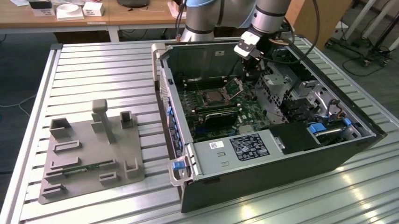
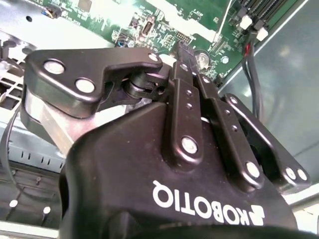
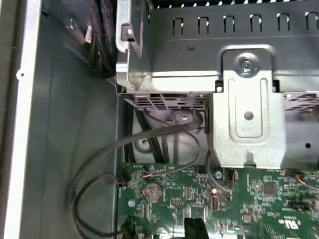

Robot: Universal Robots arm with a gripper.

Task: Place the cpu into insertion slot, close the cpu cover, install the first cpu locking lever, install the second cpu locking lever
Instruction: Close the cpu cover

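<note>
The open computer case (image 1: 187,196) lies on the slatted table. On its green motherboard (image 1: 215,109) the cpu (image 1: 210,97) lies flat in the socket, silver-grey top up. Just toward the exterior view's right of it, the cpu cover (image 1: 238,85) stands tilted up on its hinge. My gripper (image 1: 252,70) hangs inside the case near the back wall, above and to the exterior view's right of the cover. Its black fingertips (image 3: 195,230) are pressed together over the board's edge. In the second wrist view the gripper (image 2: 180,51) is shut with nothing visible between the fingers.
A silver drive cage (image 3: 249,99) and black cables (image 3: 99,164) crowd the corner under the gripper. A grey box with a white label (image 1: 246,147) fills the case's near end. A grey fixture plate (image 1: 93,154) lies on the table at the exterior view's left.
</note>
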